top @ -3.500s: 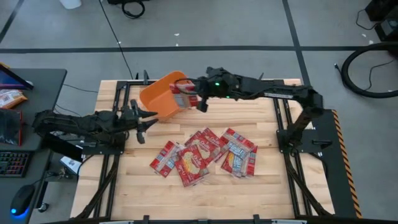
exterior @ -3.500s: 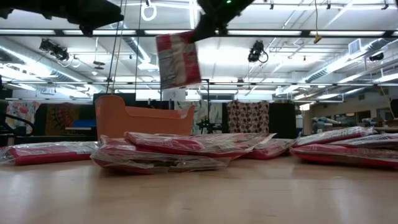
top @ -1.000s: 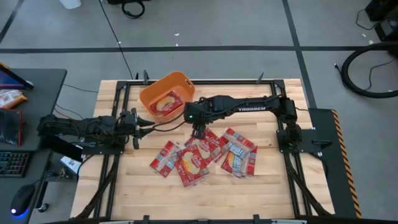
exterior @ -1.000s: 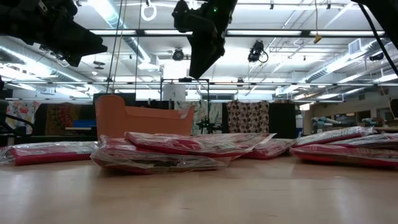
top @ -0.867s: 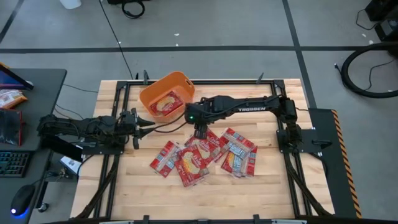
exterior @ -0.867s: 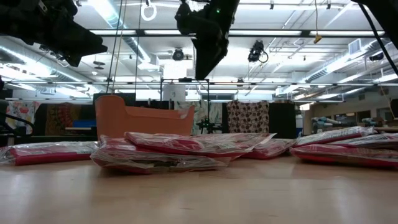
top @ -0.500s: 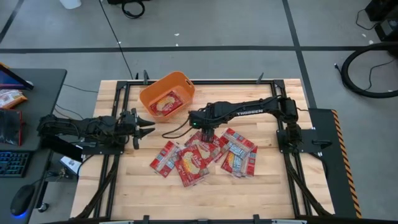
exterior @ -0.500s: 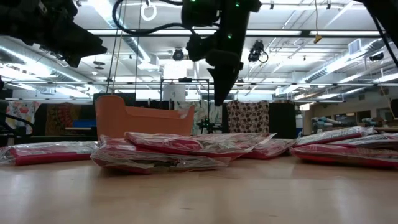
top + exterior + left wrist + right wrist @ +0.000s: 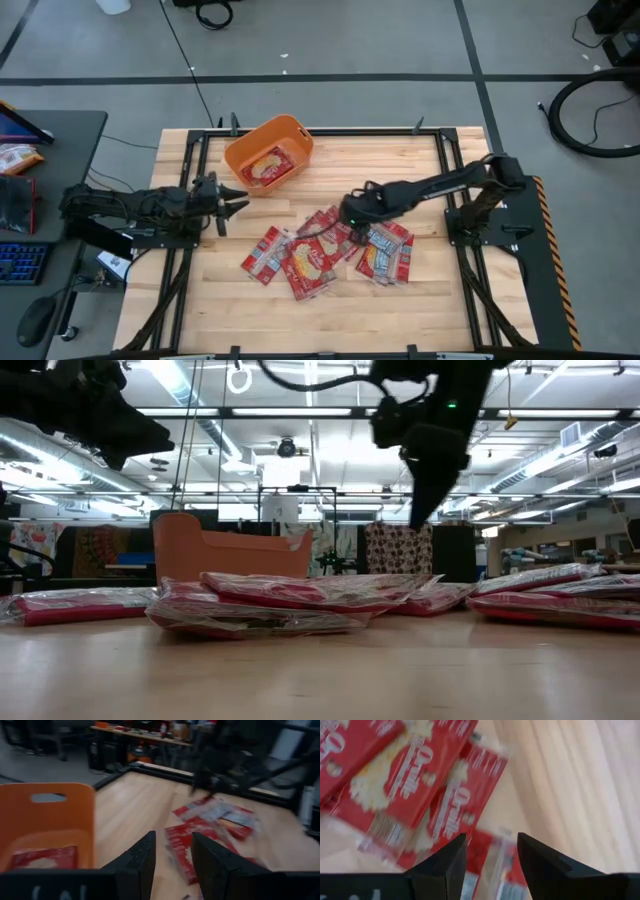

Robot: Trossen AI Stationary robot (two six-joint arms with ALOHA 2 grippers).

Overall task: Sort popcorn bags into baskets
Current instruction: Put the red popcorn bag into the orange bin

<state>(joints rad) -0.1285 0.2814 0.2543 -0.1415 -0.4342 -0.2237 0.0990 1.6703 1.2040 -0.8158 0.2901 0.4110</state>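
Several red popcorn bags [image 9: 318, 250] lie flat and overlapping in the middle of the table, also seen in the low view [image 9: 300, 598] and in the right wrist view [image 9: 415, 765]. One more bag [image 9: 266, 166] lies flat inside the orange basket [image 9: 292, 128] at the far left. My right gripper [image 9: 348, 222] hangs open above the right part of the pile, pointing steeply down [image 9: 418, 518], with nothing between its fingers [image 9: 490, 862]. My left gripper [image 9: 228, 198] stands open and level near the basket, facing the pile [image 9: 174, 865].
The black frame rails [image 9: 200, 160] run along the table's edges. Bare wood lies to the right of the basket [image 9: 380, 160] and along the near edge [image 9: 330, 320]. In the left wrist view the basket's wall [image 9: 55, 810] stands close beside the fingers.
My right gripper has gone from beside the basket toward the table's right edge and down, and now hangs lower over the right part of the pile. The bag it held is now in the basket; the bags on the table and the basket have not moved.
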